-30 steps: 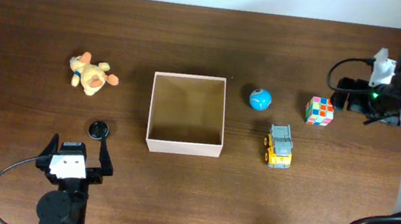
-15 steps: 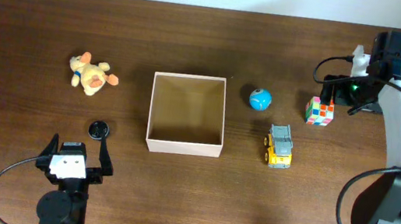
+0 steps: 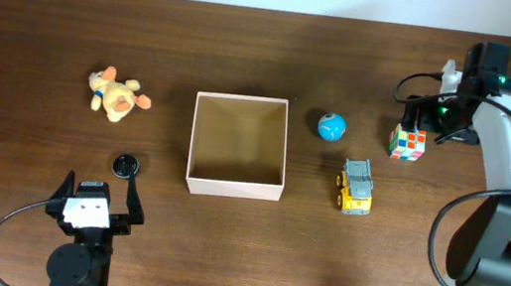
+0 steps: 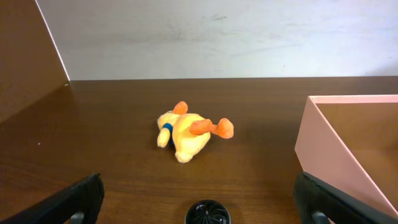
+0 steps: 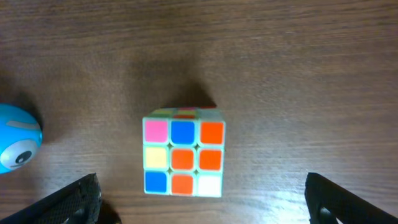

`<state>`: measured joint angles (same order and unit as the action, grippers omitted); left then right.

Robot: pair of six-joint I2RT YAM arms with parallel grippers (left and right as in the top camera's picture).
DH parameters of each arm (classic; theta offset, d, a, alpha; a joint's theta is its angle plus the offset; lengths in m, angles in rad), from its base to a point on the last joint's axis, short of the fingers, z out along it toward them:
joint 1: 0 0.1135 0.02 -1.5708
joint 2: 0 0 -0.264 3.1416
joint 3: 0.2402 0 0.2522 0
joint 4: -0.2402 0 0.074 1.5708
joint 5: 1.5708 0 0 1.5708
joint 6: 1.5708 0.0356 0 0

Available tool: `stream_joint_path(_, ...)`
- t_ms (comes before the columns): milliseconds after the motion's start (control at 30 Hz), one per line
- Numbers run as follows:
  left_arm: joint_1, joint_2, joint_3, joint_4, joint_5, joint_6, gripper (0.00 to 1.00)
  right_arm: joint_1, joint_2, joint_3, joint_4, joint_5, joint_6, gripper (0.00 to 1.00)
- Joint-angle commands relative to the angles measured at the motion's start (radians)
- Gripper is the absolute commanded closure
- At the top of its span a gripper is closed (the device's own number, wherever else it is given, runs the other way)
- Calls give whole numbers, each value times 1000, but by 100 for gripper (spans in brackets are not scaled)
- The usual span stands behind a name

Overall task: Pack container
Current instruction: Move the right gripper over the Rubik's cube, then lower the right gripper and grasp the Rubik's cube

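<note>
A: Is your light good enough to work by?

B: You have even, soft light from above. Overhead, the table (image 3: pixel 52 24) reads clearly and stays sharp edge to edge, with only faint shadows.

A: And your wrist views?

B: The cube (image 5: pixel 183 152) is crisp and throws a soft dark patch onto the wood behind it. The left gripper's fingers (image 4: pixel 81 198) and right gripper's fingers (image 5: pixel 78 199) blur in your lower corners. The container (image 4: pixel 336 155) wall looks pinkish, and the wood near the plush duck (image 4: pixel 186 134) shows a dull sheen.

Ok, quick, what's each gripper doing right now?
The left gripper is open, holding nothing.
The right gripper is open, holding nothing, fingers still above the cube.
</note>
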<state>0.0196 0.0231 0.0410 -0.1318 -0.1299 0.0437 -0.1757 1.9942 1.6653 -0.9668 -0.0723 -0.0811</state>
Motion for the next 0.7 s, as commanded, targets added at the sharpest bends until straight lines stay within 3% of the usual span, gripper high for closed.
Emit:
stream_joint_path(0, 1, -5, -5, 0, 10, -6, 1, 6, 32, 17, 4, -37, 11, 1)
stream_joint_path(667, 1, -5, -5, 0, 10, -6, 1, 8, 124, 15, 26, -56, 15, 1)
